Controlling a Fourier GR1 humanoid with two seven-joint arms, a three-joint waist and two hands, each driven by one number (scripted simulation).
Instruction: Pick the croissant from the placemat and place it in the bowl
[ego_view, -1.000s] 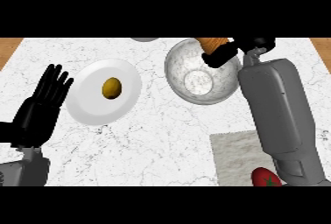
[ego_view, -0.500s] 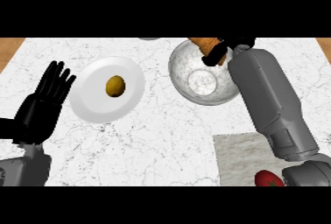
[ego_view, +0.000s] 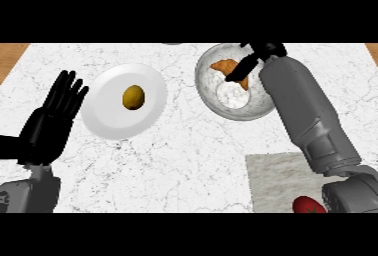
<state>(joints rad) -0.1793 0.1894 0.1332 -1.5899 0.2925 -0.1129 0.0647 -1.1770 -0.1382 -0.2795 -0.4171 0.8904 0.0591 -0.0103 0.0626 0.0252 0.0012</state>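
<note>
with right hand (ego_view: 263, 50) open above the croissant (ego_view: 221, 66) in the bowl (ego_view: 212, 101), lift straight up, away from the rim.

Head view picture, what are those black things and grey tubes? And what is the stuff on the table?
The camera sits where the robot's head is, looking down at a marble counter. The grey tubes are forearms; the black things are hands. The left robot hand rests open at the left. The right robot hand is over the bowl, by the croissant inside its rim; it is open and does not grip it. A white plate carries a yellow-brown lump. Lower right lie a grey placemat and something red.
</note>
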